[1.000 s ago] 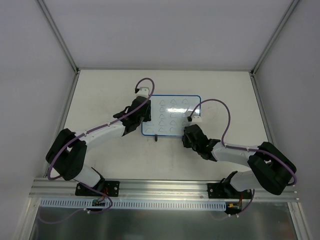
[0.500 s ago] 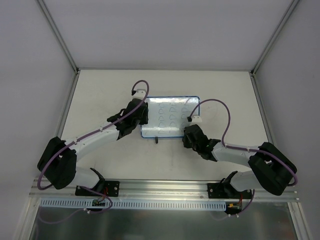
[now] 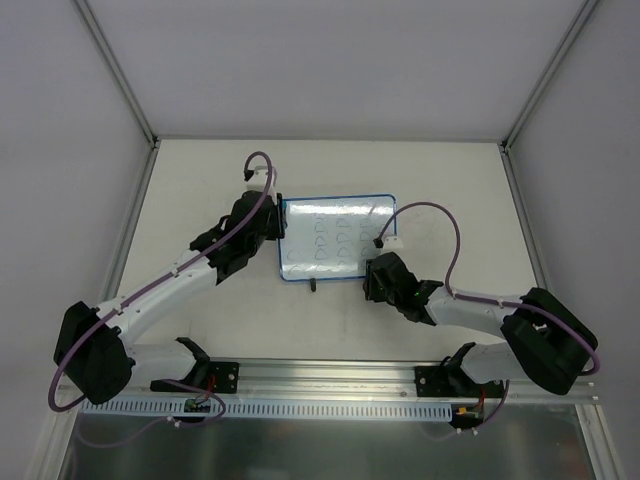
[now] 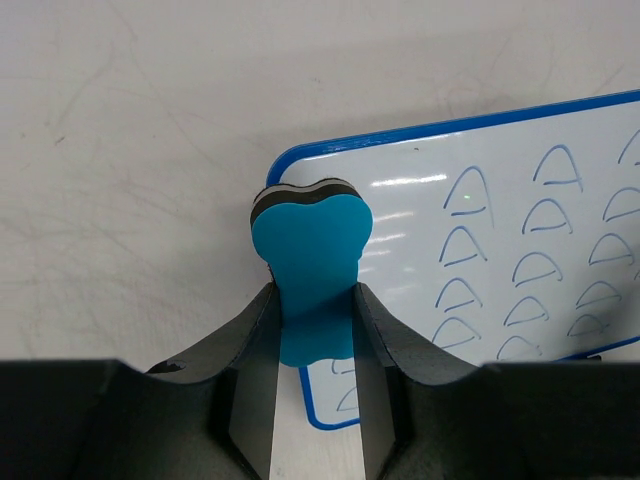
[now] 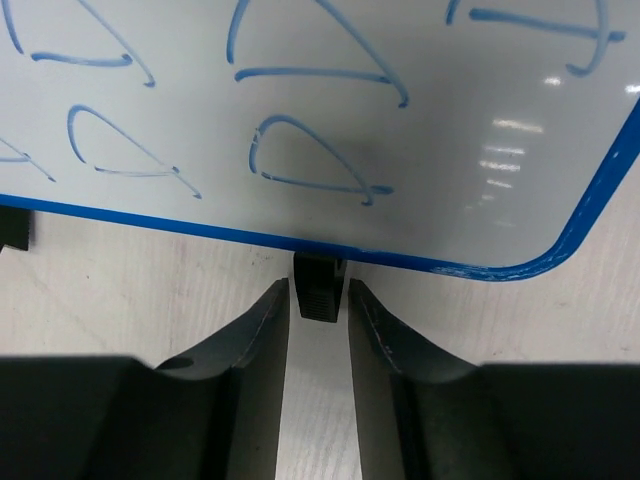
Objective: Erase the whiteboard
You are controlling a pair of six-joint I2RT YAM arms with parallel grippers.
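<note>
Two robot arms work over a whiteboard (image 3: 335, 238) lying flat near the middle of the desk (image 3: 450, 190), its long sides running roughly along the far edge. The board's blue rim frames rows of blue arch-shaped marks (image 4: 545, 215), some at the left end already wiped away. The left arm reaches in from the near left corner, and its left hand (image 4: 313, 300) pinches a blue eraser (image 4: 312, 235) by its narrow waist, one finger pressed to each side. The eraser's rounded head, backed by a black layer, sits over the board's corner that faces the far left corner of the desk, overlapping the blue rim there. It does not press on the surface. From the near right corner, the right arm stretches to the board's near long side, where the right hand (image 5: 318, 290) stands at the edge. Its fingers (image 5: 265, 330) are drawn narrow on either side of a small black foot (image 5: 318, 283) that juts from under the rim. Only slivers of gap show, but they do not squeeze it. A second foot (image 3: 312, 283) pokes out farther along the same side. Purple cables (image 3: 440, 215) loop above both wrists, and glare streaks the white surface near the far side.
</note>
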